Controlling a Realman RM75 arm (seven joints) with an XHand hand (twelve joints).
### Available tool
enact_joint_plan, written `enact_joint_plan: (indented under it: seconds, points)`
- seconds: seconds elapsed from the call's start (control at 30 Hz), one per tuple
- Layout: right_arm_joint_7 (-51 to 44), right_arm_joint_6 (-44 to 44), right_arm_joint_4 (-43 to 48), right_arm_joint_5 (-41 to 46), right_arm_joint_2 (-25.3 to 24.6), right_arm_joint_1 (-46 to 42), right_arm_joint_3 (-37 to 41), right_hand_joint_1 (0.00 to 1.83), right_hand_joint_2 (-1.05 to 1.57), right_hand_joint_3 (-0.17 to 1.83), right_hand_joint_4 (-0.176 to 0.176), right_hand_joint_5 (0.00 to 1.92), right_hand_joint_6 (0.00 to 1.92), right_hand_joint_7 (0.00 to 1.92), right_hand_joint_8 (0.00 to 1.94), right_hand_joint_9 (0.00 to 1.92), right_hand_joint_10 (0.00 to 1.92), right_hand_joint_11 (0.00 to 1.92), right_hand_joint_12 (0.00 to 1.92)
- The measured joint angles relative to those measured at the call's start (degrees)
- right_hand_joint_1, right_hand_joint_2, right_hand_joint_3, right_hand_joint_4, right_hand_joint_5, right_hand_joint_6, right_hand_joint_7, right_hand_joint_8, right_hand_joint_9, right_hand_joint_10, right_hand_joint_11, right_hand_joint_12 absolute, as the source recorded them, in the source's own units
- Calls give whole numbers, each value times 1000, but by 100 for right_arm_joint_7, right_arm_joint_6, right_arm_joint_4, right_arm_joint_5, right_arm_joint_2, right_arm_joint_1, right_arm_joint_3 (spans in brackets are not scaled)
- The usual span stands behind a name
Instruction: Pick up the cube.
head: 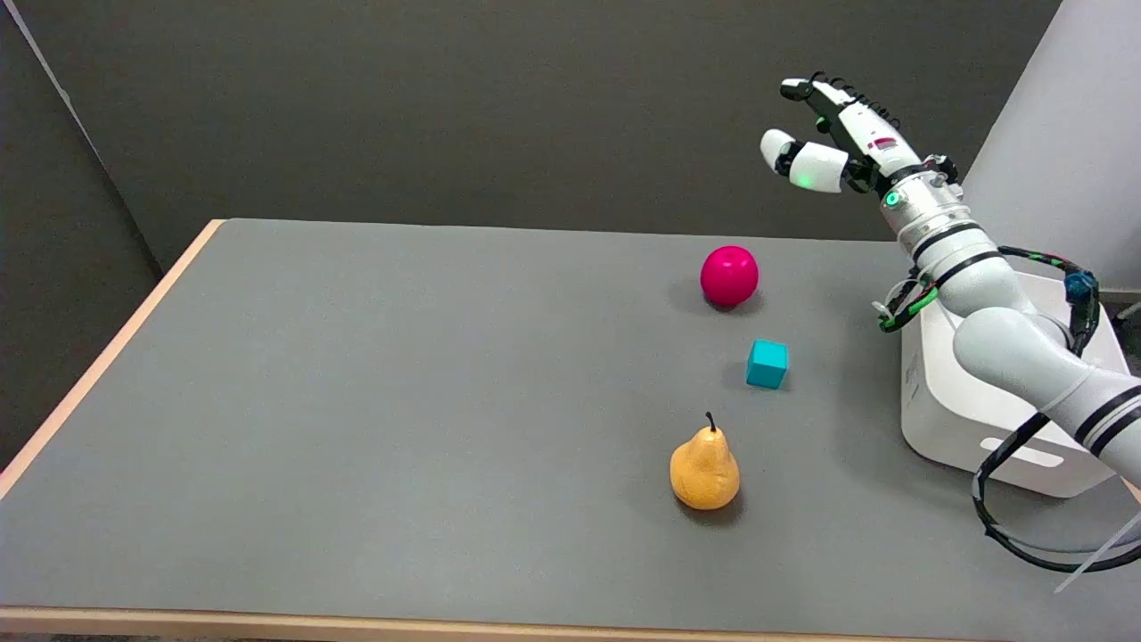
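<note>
Nothing is done yet: the cube [767, 364] sits untouched on the table [357, 401], while the empty right hand [824, 134], fingers spread, hangs high at its one o'clock.

No readable text, label or number anywhere.

A small cube [767, 364], solid teal-blue with a matte finish, is sitting flat on the grey table surface in the right half of the head view. It is resting on one face, upright, turned slightly so that two side faces and the lighter top face are showing. It is casting a faint shadow to its left and is touching nothing else.
</note>
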Motion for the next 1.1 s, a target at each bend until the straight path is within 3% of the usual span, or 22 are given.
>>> enact_joint_plan:
  seconds: [0.37,0.53,0.57,0.87,1.1]
  points:
    - [1,48,-35,-188,-47,49,-76,307,681,1010,50,147,416,128,249,45,547,26,1109]
    - [-11,52,104,-241,11,-68,22,416,690,913,63,195,414,186,269,117,558,43,1155]
    - [-17,52,138,-245,29,-109,59,416,661,977,66,193,446,197,288,124,582,57,1131]
    - [-338,-45,718,-298,237,-1016,932,488,645,1016,102,258,549,304,374,227,633,121,1146]
    - [-601,-81,1203,-645,280,-2101,1841,522,665,937,117,303,599,342,361,257,642,124,1203]
